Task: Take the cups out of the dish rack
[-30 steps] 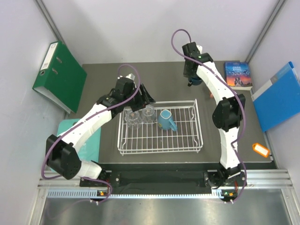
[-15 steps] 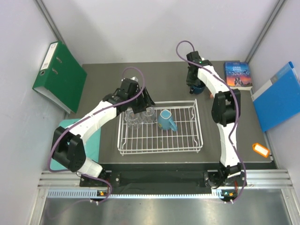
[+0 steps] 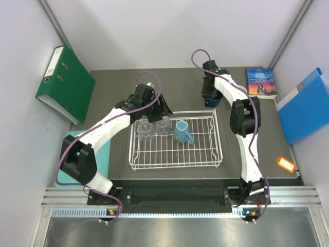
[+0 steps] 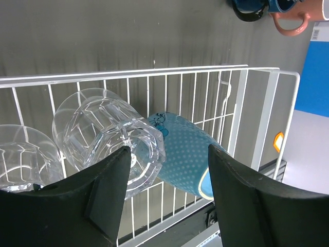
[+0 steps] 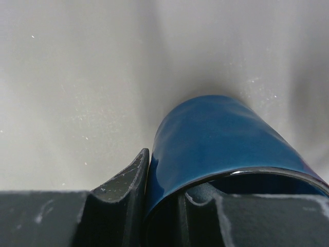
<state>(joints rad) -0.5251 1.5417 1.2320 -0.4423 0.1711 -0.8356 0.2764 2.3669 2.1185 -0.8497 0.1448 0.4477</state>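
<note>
The white wire dish rack (image 3: 205, 154) sits mid-table. At its back left lie two clear glass tumblers (image 3: 145, 129) (image 3: 163, 125) and a light blue mug (image 3: 181, 132). My left gripper (image 3: 160, 109) hovers open over the rack's back edge. In the left wrist view, its jaws (image 4: 168, 157) frame one tumbler (image 4: 110, 136) and the dotted blue mug (image 4: 187, 159), touching neither. Behind the rack, my right gripper (image 3: 210, 94) is shut on the rim of the dark blue mug (image 5: 221, 134), one finger (image 5: 123, 180) outside and one inside. A salmon-pink mug (image 4: 292, 21) stands beside it.
A green binder (image 3: 64, 82) leans at the left wall. A book (image 3: 260, 82) and a blue folder (image 3: 306, 105) lie at the right, with an orange tag (image 3: 286, 164) nearer the front. A teal mat (image 3: 103, 154) lies left of the rack.
The right arm has brought the dark blue mug down and slightly nearer, behind the rack. The left gripper has come down slightly over the tumblers at the rack's back edge.
</note>
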